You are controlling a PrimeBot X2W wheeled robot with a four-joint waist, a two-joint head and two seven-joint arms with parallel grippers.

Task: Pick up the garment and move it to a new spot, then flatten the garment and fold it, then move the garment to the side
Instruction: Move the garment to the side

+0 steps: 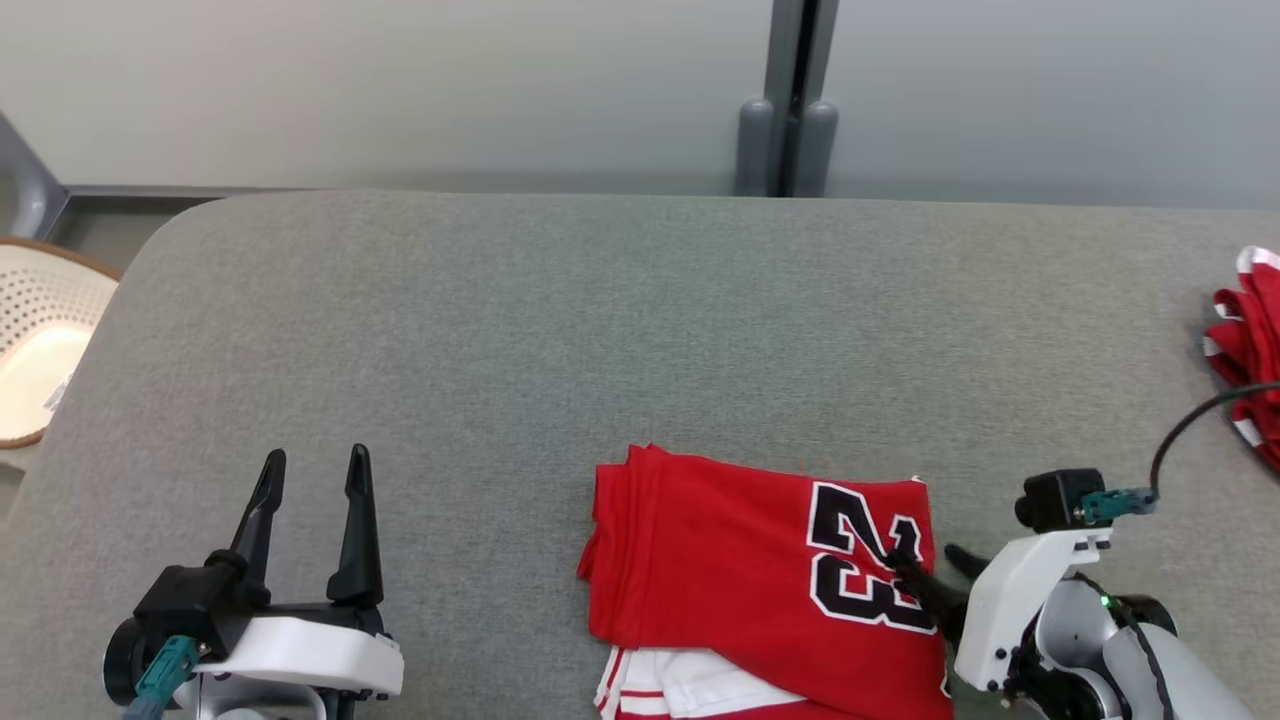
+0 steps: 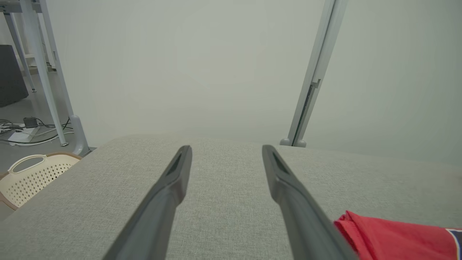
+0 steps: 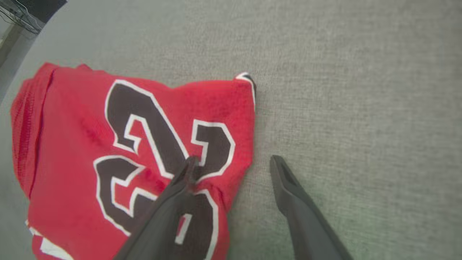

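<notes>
The garment (image 1: 740,570) is a red jersey with a black and white "23", lying folded on the grey table (image 1: 560,330) near its front edge, right of centre. My right gripper (image 1: 925,560) is open at the jersey's right edge: one finger rests over the "23" (image 3: 166,155), the other stands over bare table just beside the cloth. In the right wrist view the garment (image 3: 72,144) spreads to the left of the right gripper (image 3: 234,160). My left gripper (image 1: 315,470) stands open at the front left with nothing between its fingers. The left wrist view has the garment's corner (image 2: 389,236) at lower right of the left gripper (image 2: 227,150).
A second bunched red and white cloth (image 1: 1250,350) lies at the table's right edge. A cream perforated basket (image 1: 40,340) stands off the table's left side, also in the left wrist view as the basket (image 2: 32,177). A grey post (image 1: 790,110) rises behind the table.
</notes>
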